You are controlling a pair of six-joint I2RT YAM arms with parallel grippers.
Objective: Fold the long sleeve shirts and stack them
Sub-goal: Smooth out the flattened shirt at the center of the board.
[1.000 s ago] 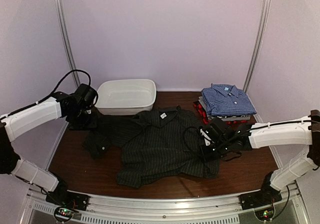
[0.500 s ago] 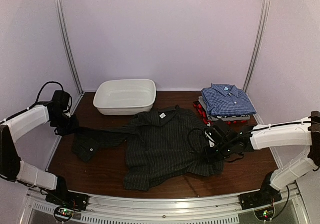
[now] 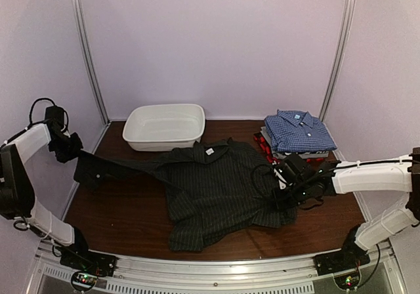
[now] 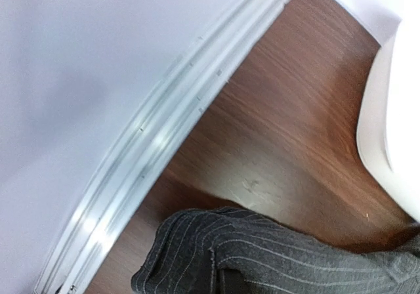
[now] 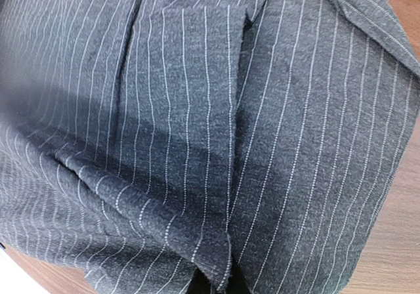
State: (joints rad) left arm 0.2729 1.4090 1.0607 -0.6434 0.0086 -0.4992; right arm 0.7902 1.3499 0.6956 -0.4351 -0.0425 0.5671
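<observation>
A black pinstriped long sleeve shirt (image 3: 213, 189) lies spread on the table's middle, collar toward the back. Its left sleeve (image 3: 118, 169) is stretched out toward the left wall, where my left gripper (image 3: 69, 151) is shut on the cuff end. That striped sleeve (image 4: 262, 254) fills the bottom of the left wrist view, hiding the fingers. My right gripper (image 3: 280, 192) is shut on the shirt's right side. Pinstriped cloth (image 5: 197, 110) covers nearly the whole right wrist view. Folded shirts are stacked at the back right, a blue checked one (image 3: 298, 131) on top and a red-black one (image 3: 262, 148) at the bottom.
A white plastic tub (image 3: 165, 125) stands at the back, left of centre, its wall (image 4: 394, 123) showing in the left wrist view. A metal rail (image 4: 170, 130) runs along the table's left edge by the wall. Bare brown table (image 3: 125, 215) lies in front of the sleeve.
My left gripper has swung left and back toward the wall, pulling the sleeve out straight. The shirt body has slid slightly. My right gripper has drifted a little to the right with its hold.
</observation>
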